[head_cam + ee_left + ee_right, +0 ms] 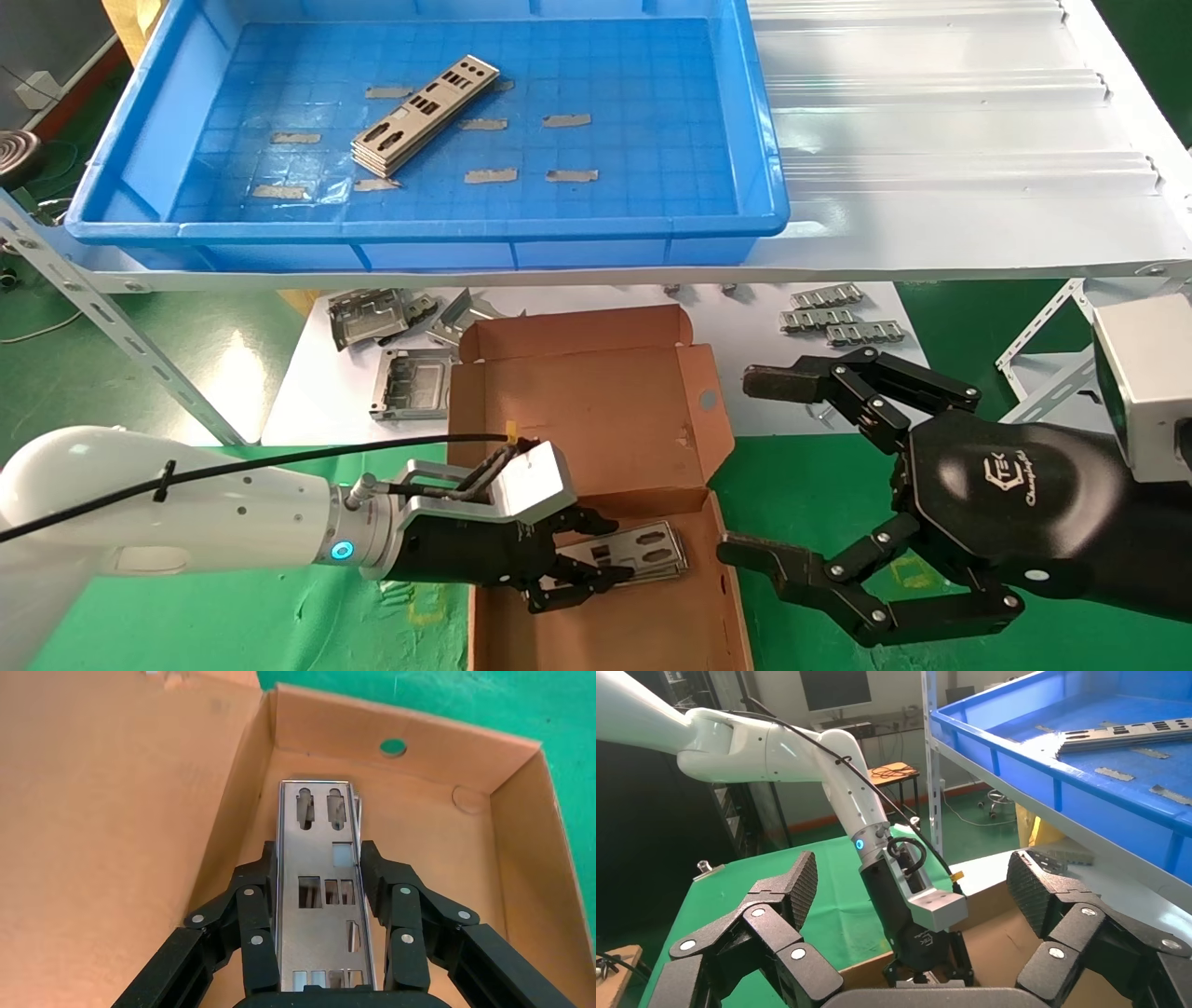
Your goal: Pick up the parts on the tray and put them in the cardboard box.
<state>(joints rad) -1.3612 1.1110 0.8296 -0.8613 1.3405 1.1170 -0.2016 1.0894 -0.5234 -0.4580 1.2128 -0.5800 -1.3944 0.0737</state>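
Low in the cardboard box (596, 410), left gripper (596, 570) releasing a part (643, 550), right gripper (745, 466) splayed wide.

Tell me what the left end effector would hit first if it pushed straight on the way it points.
Likely the far side wall of the cardboard box. The left end effector is opening around a metal plate pointing along the box floor toward that wall, so the plate's tip would probably touch first.

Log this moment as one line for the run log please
left gripper: releasing I/O shield, low inside cardboard box | right gripper: open, idle beside box | blue tray: stack of I/O shields remains
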